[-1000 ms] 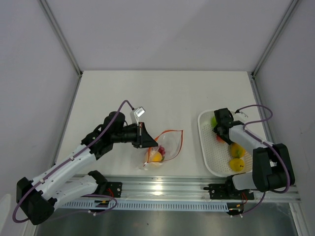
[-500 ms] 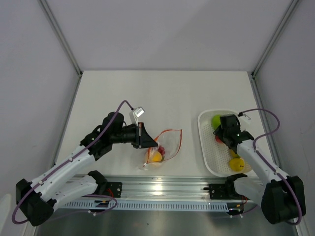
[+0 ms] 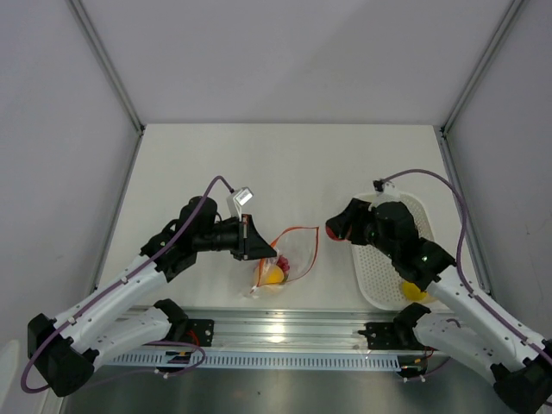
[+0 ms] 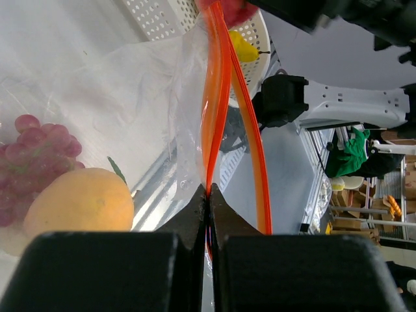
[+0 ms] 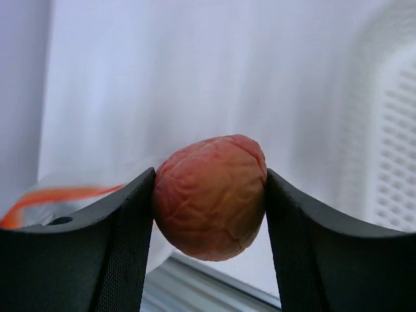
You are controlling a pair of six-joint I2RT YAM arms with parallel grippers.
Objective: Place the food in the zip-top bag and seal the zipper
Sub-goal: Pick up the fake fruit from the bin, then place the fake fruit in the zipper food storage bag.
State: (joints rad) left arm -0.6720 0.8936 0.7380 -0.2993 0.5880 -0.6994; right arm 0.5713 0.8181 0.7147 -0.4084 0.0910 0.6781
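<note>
The clear zip-top bag point(image 3: 293, 252) lies at the table's near middle, its mouth open to the right. My left gripper point(image 3: 256, 241) is shut on the orange-red zipper point(image 4: 218, 91) at the mouth's left end, holding that edge up. Inside the bag lie a yellow-orange fruit point(image 4: 78, 203) and a cluster of small red pieces point(image 4: 36, 156). My right gripper point(image 3: 335, 231) hovers just right of the bag's mouth, shut on a reddish, wrinkled round fruit point(image 5: 209, 198). The zipper point(image 5: 52, 194) shows below and to the left of that fruit.
The white perforated tray point(image 3: 376, 280) sits at the right, partly covered by my right arm. A yellow fruit point(image 3: 414, 290) lies at its near end. The metal rail point(image 3: 285, 328) runs along the near table edge.
My right gripper has left the tray with the reddish fruit between its fingers and swung left to the bag's mouth. The left gripper and bag have not moved.
</note>
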